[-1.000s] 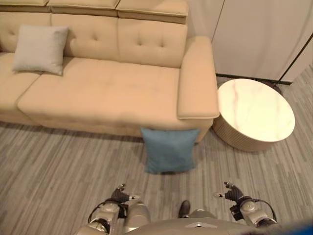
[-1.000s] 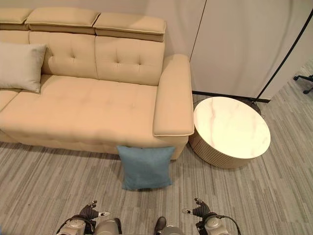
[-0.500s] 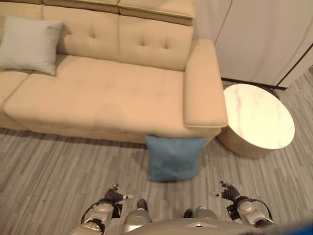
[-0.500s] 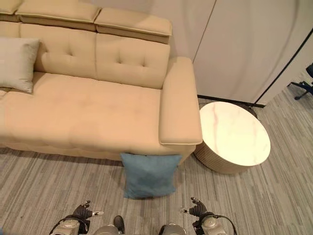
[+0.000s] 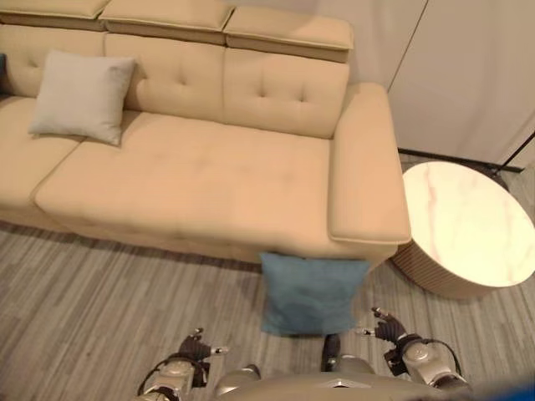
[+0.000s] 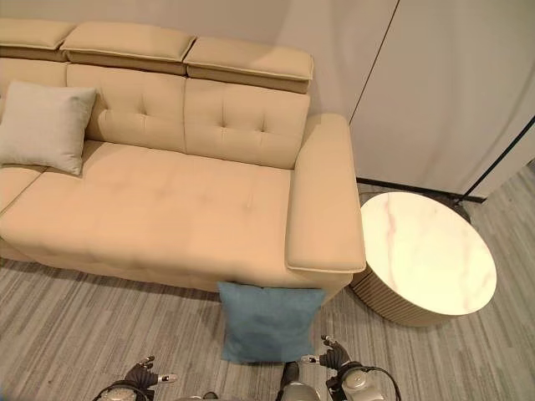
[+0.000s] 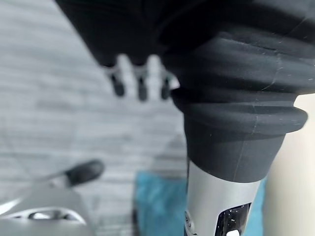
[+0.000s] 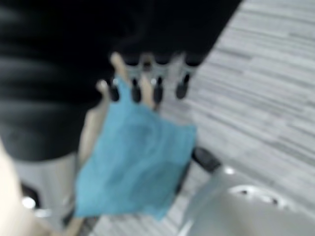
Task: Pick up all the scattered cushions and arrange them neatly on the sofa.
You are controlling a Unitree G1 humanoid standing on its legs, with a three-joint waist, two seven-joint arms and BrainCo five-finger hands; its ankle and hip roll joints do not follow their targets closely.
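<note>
A blue cushion [image 5: 311,292] stands on the floor, leaning against the front of the beige sofa [image 5: 209,184] below its right armrest. A light grey cushion [image 5: 84,96] rests upright against the sofa's backrest at the left. My left hand [image 5: 198,348] hangs low over the floor, left of the blue cushion, fingers [image 7: 140,86] straight and holding nothing. My right hand [image 5: 388,326] hangs low just right of the blue cushion [image 8: 133,162], apart from it, fingers [image 8: 156,90] straight and empty.
A round marble-topped side table [image 5: 472,230] stands right of the sofa's armrest [image 5: 365,175]. Grey striped flooring [image 5: 100,301] spreads in front of the sofa. White wall panels [image 6: 443,92] rise behind the table.
The camera has moved closer and leftwards, so the blue cushion now sits nearer my hands. Both hands stay low and open. The cushions have not moved.
</note>
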